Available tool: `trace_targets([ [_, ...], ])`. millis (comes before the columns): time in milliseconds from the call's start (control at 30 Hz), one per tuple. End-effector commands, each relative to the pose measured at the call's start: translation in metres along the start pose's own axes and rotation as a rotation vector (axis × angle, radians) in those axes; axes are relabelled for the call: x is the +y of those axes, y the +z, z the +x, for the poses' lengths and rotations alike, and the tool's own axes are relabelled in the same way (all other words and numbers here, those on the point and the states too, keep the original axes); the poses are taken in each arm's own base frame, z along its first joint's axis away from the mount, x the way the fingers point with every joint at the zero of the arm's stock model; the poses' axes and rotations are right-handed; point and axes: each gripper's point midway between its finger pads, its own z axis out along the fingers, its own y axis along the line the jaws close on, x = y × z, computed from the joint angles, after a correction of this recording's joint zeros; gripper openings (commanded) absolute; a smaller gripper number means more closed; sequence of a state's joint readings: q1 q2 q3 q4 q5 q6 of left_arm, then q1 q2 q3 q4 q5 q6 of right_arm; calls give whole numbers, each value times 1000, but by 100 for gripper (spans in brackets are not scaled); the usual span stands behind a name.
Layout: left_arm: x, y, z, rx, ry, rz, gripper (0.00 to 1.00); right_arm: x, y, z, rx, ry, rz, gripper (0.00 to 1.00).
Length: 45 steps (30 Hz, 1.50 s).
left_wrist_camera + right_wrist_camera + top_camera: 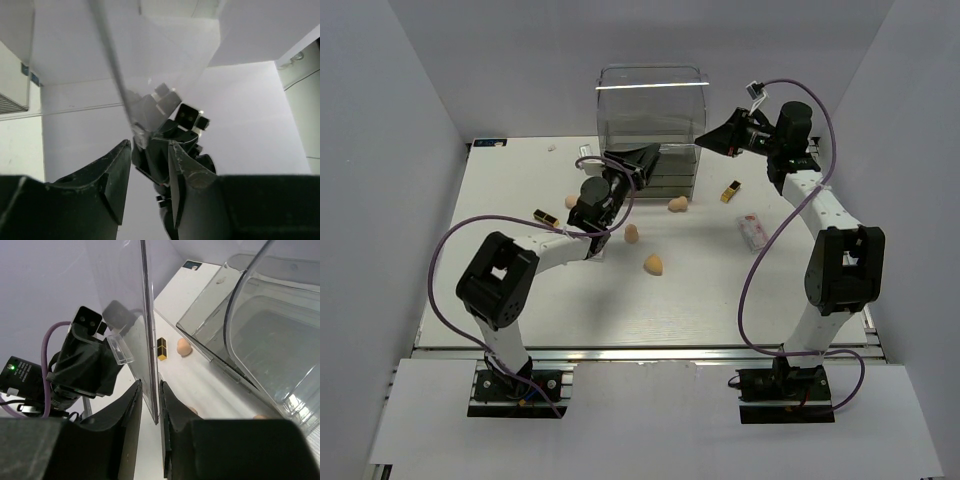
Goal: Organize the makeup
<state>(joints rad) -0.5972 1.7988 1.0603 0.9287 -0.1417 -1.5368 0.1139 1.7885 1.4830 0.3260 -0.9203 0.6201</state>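
White tabletop [520, 300] fills the top view, and we see the clear drawer box [650, 110] standing upright at its 12 o'clock edge. The left hand [644, 158] is at the box's 7 o'clock corner. In its wrist view the fingers [112, 175] stand a narrow gap apart and a clear edge of the box runs down toward that gap; we cannot tell whether they grip it. The right hand [710, 140] is at the box's 3 o'clock side. Its wrist view shows the fingers [132, 415] drawn narrow on a thin clear panel of the box, which stands edge-on between them.

All the makeup we can see lies on the tabletop, on the 6 o'clock side of the box. A pink-white packet [753, 231] lies at 3 o'clock from the tabletop's middle, just beside the right arm; we cannot tell whether it is one packet or two stacked. Four peach sponges [631, 233] lie apart: one near the middle, one [653, 264] at 6 o'clock of it, one [677, 205] at 1 o'clock, and one [571, 201] at 10 o'clock beside the left arm. Two lipstick tubes [546, 216] lie well apart, one at 9 o'clock, the other [730, 191] at 2 o'clock.
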Motion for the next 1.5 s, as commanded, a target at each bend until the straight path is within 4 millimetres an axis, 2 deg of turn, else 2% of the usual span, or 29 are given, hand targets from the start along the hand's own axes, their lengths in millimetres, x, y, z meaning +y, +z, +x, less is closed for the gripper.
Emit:
trace_targets([
  [0, -55, -9, -2, 5, 4, 108, 47, 36, 1, -34, -62, -123, -91, 24],
  [133, -54, -22, 1, 31, 39, 83, 54, 39, 0, -42, -76, -127, -100, 24],
  [167, -43, -27, 3, 51, 66, 45, 54, 39, -1, -44, -82, -131, -99, 24],
  [233, -49, -39, 5, 69, 86, 30, 55, 40, -2, -49, -94, -132, -97, 24],
  [267, -29, -49, 6, 87, 119, -37, 55, 40, -3, -52, -100, -136, -97, 23],
  [300, -34, -66, 5, 103, 152, -66, 55, 40, -5, -55, -107, -138, -97, 23],
  [367, -7, -79, 6, 126, 198, -170, 55, 41, -6, -59, -116, -138, -100, 23],
  [400, -1, -87, 5, 137, 222, -208, 55, 42, -7, -61, -120, -137, -101, 23],
  [433, -7, -97, 4, 144, 241, -220, 55, 44, -8, -65, -127, -144, -106, 23],
  [500, 28, -120, 0, 163, 287, -377, 54, 47, -9, -68, -133, -140, -111, 23],
  [533, 25, -129, -3, 159, 297, -388, 53, 47, -8, -68, -133, -139, -111, 23],
  [600, 54, -151, -17, 116, 309, -523, 51, 52, -10, -70, -140, -136, -119, 23],
  [633, 55, -158, -22, 96, 305, -544, 51, 52, -10, -70, -140, -134, -119, 23],
  [733, 89, -183, -51, 46, 288, -729, 54, 53, -10, -69, -141, -134, -120, 23],
  [767, 102, -185, -74, 7, 273, -790, 56, 52, -11, -68, -139, -132, -119, 23],
  [833, 108, -182, -87, 30, 257, -848, 59, 52, -10, -67, -136, -126, -120, 23],
  [867, 116, -177, -105, 23, 284, -899, 60, 49, -10, -65, -134, -121, -117, 23],
  [900, 132, -185, -112, 33, 307, -955, 61, 49, -10, -64, -132, -120, -117, 23],
  [933, 124, -175, -121, 27, 340, -979, 61, 48, -10, -63, -131, -117, -117, 23],
  [967, 140, -173, -134, 47, 403, -1044, 62, 47, -10, -63, -132, -117, -115, 23],
  [1067, 139, -155, -163, 57, 548, -1140, 66, 45, -9, -63, -133, -114, -114, 23],
  [1100, 160, -155, -168, 80, 565, -1208, 68, 45, -9, -62, -132, -109, -114, 23],
  [1133, 165, -155, -173, 89, 580, -1248, 68, 45, -9, -62, -133, -109, -114, 23],
  [1167, 158, -139, -180, 77, 597, -1227, 69, 45, -8, -62, -132, -108, -116, 23],
  [1200, 174, -138, -183, 87, 587, -1262, 69, 45, -8, -62, -131, -108, -117, 23],
  [1267, 173, -123, -190, 57, 563, -1255, 69, 45, -9, -61, -129, -108, -117, 23],
  [1367, 190, -120, -196, 35, 531, -1319, 69, 44, -9, -60, -127, -103, -114, 23],
  [1400, 186, -113, -201, 15, 535, -1318, 69, 43, -9, -60, -127, -103, -114, 23],
  [1467, 197, -118, -203, 15, 524, -1374, 69, 42, -8, -59, -128, -98, -111, 23],
])
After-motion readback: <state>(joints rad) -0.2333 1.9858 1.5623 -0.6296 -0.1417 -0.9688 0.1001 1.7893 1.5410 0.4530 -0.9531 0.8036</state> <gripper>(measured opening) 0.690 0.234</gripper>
